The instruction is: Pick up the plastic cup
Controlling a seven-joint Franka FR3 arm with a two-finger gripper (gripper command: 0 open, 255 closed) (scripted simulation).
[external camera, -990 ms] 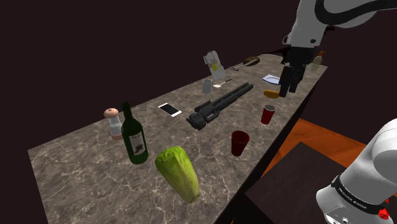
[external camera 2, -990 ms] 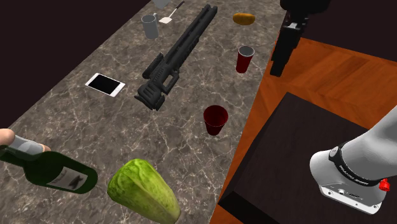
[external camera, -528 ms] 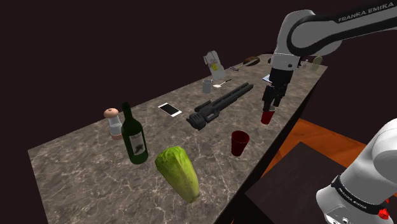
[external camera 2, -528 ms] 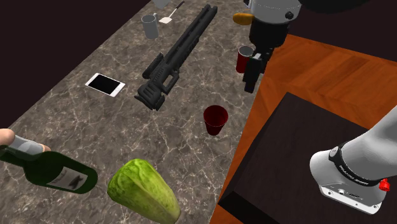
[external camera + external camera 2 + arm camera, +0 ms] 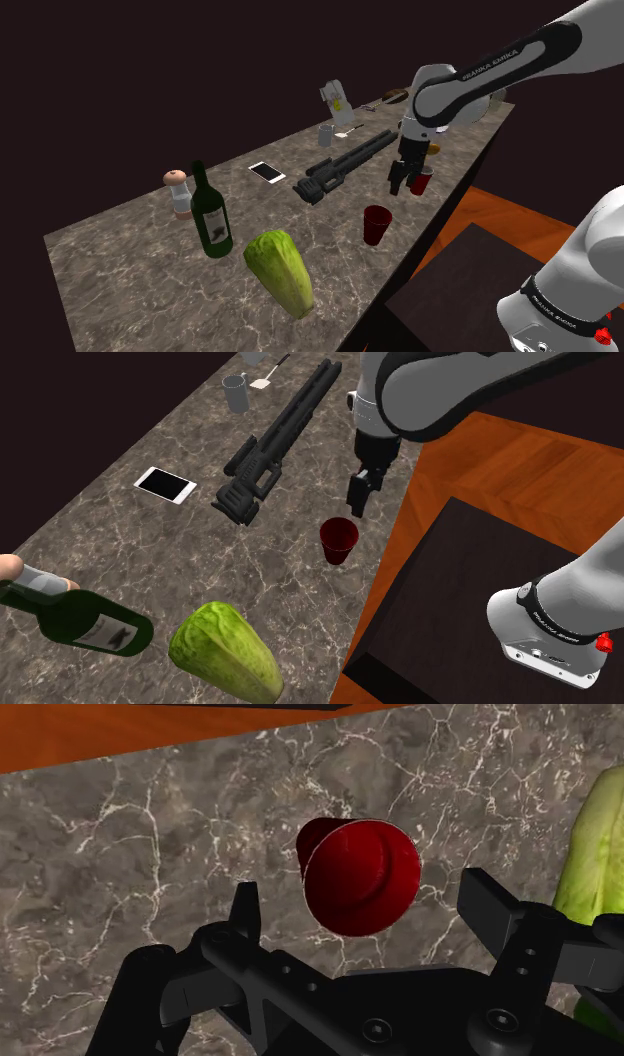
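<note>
A dark red cup (image 5: pixel 377 224) stands upright on the marble table (image 5: pixel 140 260), close to its front edge; it is also the red cup (image 5: pixel 339 540) in the second exterior view. My black gripper (image 5: pixel 397 186) hangs open a little above and beyond it, touching nothing. From the second exterior view the gripper (image 5: pixel 356 507) points down just behind the cup. In the wrist view the cup's open mouth (image 5: pixel 355 874) lies between my spread fingers (image 5: pixel 245 909), apart from both. A second red cup (image 5: pixel 425 181) stands right behind the gripper.
A long black gun (image 5: pixel 345 163) lies along the table beside the arm. A lettuce (image 5: pixel 282 270), a green bottle (image 5: pixel 210 215), a shaker (image 5: pixel 178 192), a phone (image 5: pixel 267 172) and a grey cup (image 5: pixel 326 134) sit further off. Orange floor (image 5: pixel 520 472) lies past the table edge.
The arm has swung from the table's far end toward the nearer red cup and come lower, passing the second red cup. The fingers have stayed open.
</note>
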